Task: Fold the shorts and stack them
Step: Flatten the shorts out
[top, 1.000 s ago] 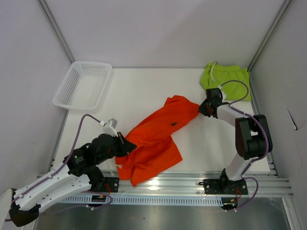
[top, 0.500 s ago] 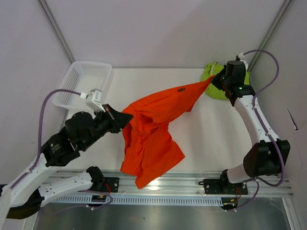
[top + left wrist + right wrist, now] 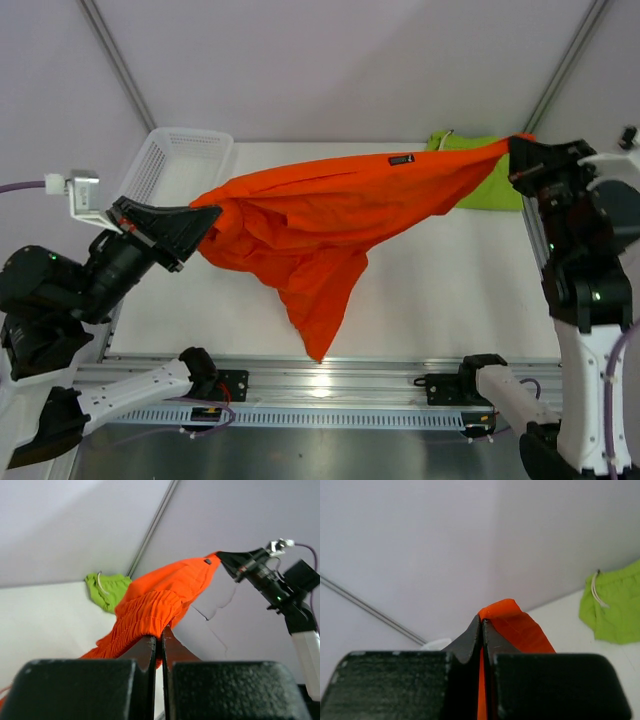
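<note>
I find the left gripper (image 3: 161, 641) with its two black fingers pressed together on the gathered elastic waistband of the bright orange fabric shorts (image 3: 320, 215). In the left wrist view the ruched band bunches directly above the fingertips. The right gripper (image 3: 481, 623) is likewise pinched tight, with a folded corner of the same orange cloth standing up between its tips.

From above I see the garment strung between the two arms and lifted off the white table (image 3: 440, 290). The left grip is at the left, beside the basket; the right grip is high at the far right. The upper edge runs fairly taut between them and carries a small dark tag near its middle. Below that edge the loose cloth sags in folds and tapers to a point hanging toward the near middle of the table, close to the silver aluminium rail (image 3: 380, 380). I cannot tell whether that tip touches the surface.

The lime green fabric shorts (image 3: 490, 190) lie folded at the far right corner of the table, partly hidden behind the stretched orange edge, with a white drawstring showing at their far side. The white plastic mesh basket (image 3: 190, 140) sits at the far left corner, its near part hidden behind the left arm
</note>
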{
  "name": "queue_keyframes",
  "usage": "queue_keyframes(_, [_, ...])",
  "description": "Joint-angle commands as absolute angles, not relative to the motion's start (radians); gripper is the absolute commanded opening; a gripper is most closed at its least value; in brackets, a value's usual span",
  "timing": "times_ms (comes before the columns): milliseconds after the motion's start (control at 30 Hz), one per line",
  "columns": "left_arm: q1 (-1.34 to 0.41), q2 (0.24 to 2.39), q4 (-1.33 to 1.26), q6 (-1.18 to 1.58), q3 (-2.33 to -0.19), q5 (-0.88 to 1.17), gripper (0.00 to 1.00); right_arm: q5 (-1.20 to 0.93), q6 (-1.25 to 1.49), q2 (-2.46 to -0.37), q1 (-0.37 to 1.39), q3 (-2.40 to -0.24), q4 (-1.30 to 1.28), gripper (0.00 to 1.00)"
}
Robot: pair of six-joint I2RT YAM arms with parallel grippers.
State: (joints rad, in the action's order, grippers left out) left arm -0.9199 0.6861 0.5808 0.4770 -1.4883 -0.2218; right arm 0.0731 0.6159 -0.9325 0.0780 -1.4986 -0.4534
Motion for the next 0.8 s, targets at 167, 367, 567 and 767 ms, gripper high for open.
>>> queue_keyframes(167, [-0.914,0.774,0.515,0.270,-1.690,-0.273,0.00,0.178,0.566,-0.831,0.057,-1.485,-0.367,0.00])
queue_keyframes(367, [-0.891,1.024,0.601,0.207,-1.934,-0.341,0.00,0.109,0.581,-0.946,0.057,-1.543,-0.339,0.00])
queue_keyframes(567, [-0.419,1.263,0.701,0.366,-2.188,0.096,0.00,0.031,0.621,-1.119,0.057,-1.609,-0.243,0.00])
queue_keyframes(767, [-0.150,1.367,0.580,0.558,-2.178,0.439,0.00,-0.052,0.643,-1.236,0.055,-1.724,-0.130,0.00])
